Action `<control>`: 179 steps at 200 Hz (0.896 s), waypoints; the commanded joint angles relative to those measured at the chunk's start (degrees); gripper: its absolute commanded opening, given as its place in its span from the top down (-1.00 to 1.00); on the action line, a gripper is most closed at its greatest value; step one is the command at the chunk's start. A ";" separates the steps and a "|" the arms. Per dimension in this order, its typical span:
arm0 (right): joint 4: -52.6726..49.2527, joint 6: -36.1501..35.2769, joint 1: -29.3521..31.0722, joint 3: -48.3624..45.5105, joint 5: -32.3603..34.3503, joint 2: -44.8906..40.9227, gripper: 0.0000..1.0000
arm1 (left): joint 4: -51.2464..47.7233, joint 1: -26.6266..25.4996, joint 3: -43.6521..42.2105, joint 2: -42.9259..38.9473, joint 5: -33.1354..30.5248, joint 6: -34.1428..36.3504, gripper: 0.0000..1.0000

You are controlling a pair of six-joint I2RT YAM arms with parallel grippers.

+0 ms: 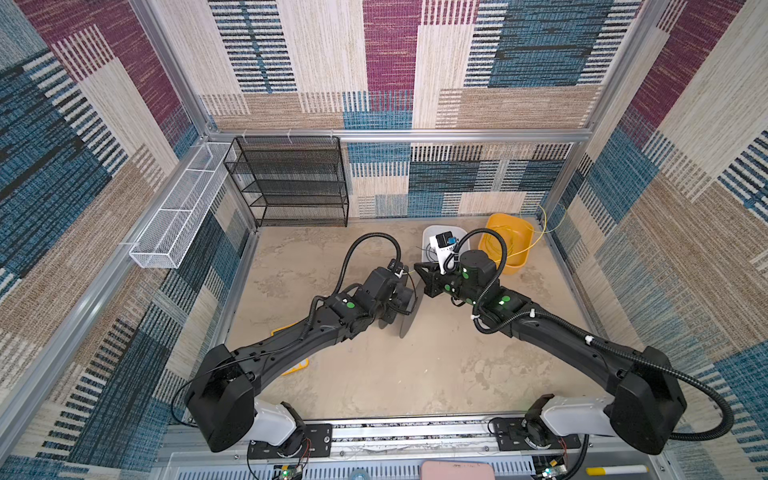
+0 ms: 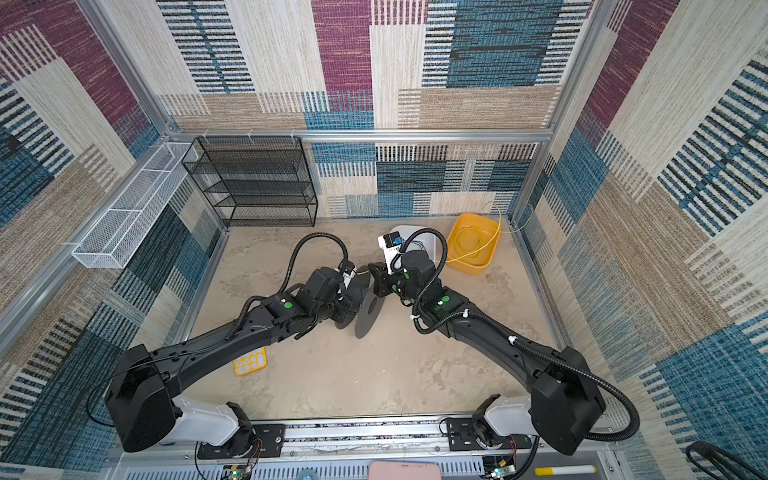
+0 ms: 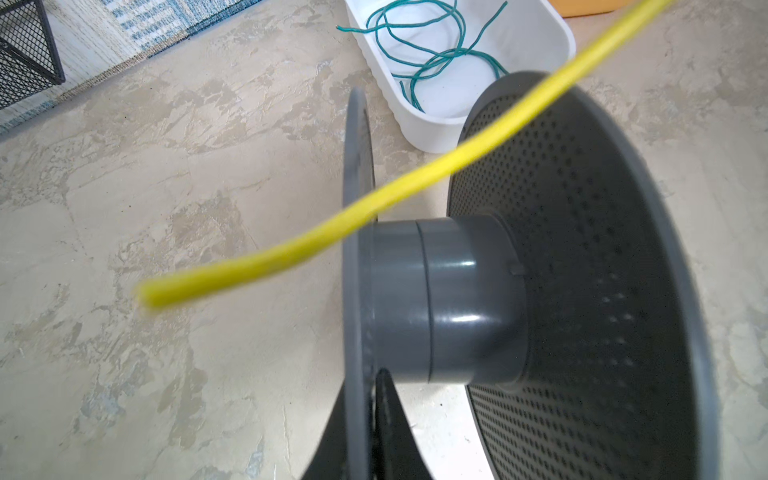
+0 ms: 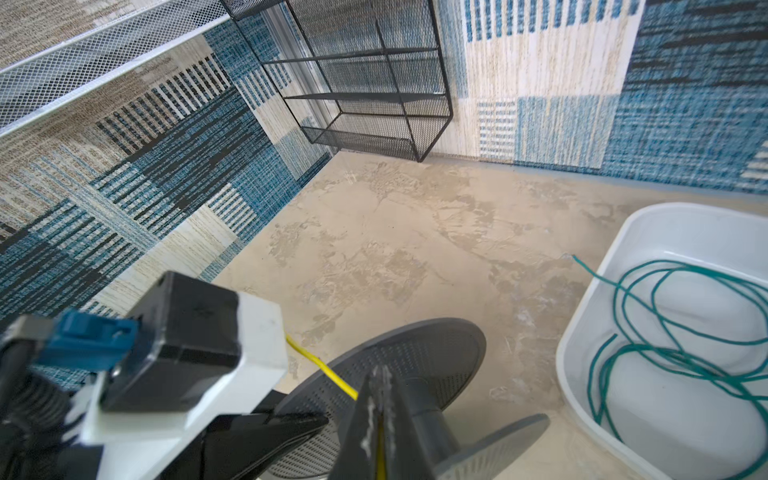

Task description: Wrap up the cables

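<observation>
Right gripper (image 4: pixel 379 386): jaws are sitting closed, pinching the yellow cable (image 4: pixel 323 365) between the tips. It is hovering right over the grey spool (image 4: pixel 415 345), mid-table in both top views.

Left gripper (image 3: pixel 363 419): black fingers are sitting narrow on either side of the spool's thin flange, gripping it. The spool (image 3: pixel 440 299) is standing on edge with its axle level. The two dotted flanges are facing each other and the glossy hub is showing plain grey.

The yellow cable (image 3: pixel 415 183) is running as one thin, bright strand across both flanges above the hub. Its cut end is sticking out past the thin flange, blurred. Can't tell if it is touching the hub. The rest is lying in loose round loops in the yellow bin (image 1: pixel 513 266) at the back right, with a strand trailing up by the corner post.

The green cable (image 4: pixel 665 353) is lying in loose tangled loops inside the white bin (image 4: pixel 582 324), just beside the spool, with one end poking over the rim.

Writing: dark marks on the white camera mount (image 1: pixel 444 251) are too small to read.

Further out, a yellow tray with white cells (image 2: pixel 249 360) is lying under the left arm. A black mesh rack (image 1: pixel 291 183) is standing at the back wall.
</observation>
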 commanded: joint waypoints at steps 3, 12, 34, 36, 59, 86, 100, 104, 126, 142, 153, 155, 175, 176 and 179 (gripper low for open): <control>-2.29 -4.75 -0.88 -0.16 0.17 -1.99 1.00 | -0.03 0.18 0.82 0.23 1.82 2.98 0.75; -3.73 -6.28 -1.35 0.76 -1.14 -2.03 1.00 | -0.02 0.24 0.92 0.27 2.32 3.30 0.74; -9.16 -9.95 -1.78 3.34 -1.64 -1.95 1.00 | -1.01 0.34 1.70 0.46 1.96 4.18 0.71; -9.44 -10.18 -1.89 3.33 -1.91 -2.11 1.00 | -1.13 0.34 1.73 0.50 1.91 4.22 0.70; -13.86 -12.82 -2.07 4.16 -3.75 -2.95 1.00 | -1.29 0.43 1.83 0.47 1.97 5.02 0.68; -18.15 -14.74 -2.17 5.40 -3.55 -1.82 1.00 | -0.54 0.59 1.54 0.51 2.98 6.85 0.61; -17.56 -14.51 -2.17 5.14 -1.28 -1.99 1.00 | -0.53 0.61 1.78 0.50 3.36 7.62 0.58; -17.38 -14.82 -2.24 5.10 -0.91 -1.86 1.00 | -0.51 0.61 1.83 0.64 3.51 7.80 0.58; -17.11 -15.62 -2.68 6.36 -0.66 0.43 1.00 | -0.62 0.69 2.20 1.16 4.48 8.28 0.53; -16.69 -16.19 -2.70 7.57 -1.70 1.80 1.00 | -0.19 0.70 1.98 1.20 4.71 8.49 0.50; -16.66 -16.56 -2.69 8.74 -2.03 2.47 1.00 | -0.06 0.73 1.92 1.15 4.59 8.62 0.46; -16.65 -16.69 -2.70 8.81 -2.05 2.67 1.00 | 0.05 0.70 1.92 1.11 4.70 8.80 0.46; -17.68 -17.19 -2.69 11.40 -2.80 4.73 1.00 | 0.98 0.70 1.36 0.61 4.62 9.88 0.40; -17.69 -17.21 -2.69 11.51 -2.79 4.89 1.00 | 1.08 0.70 1.33 0.59 4.65 9.96 0.39; -17.75 -17.26 -2.68 11.81 -2.99 5.17 1.00 | 1.28 0.70 1.31 0.51 4.70 10.17 0.38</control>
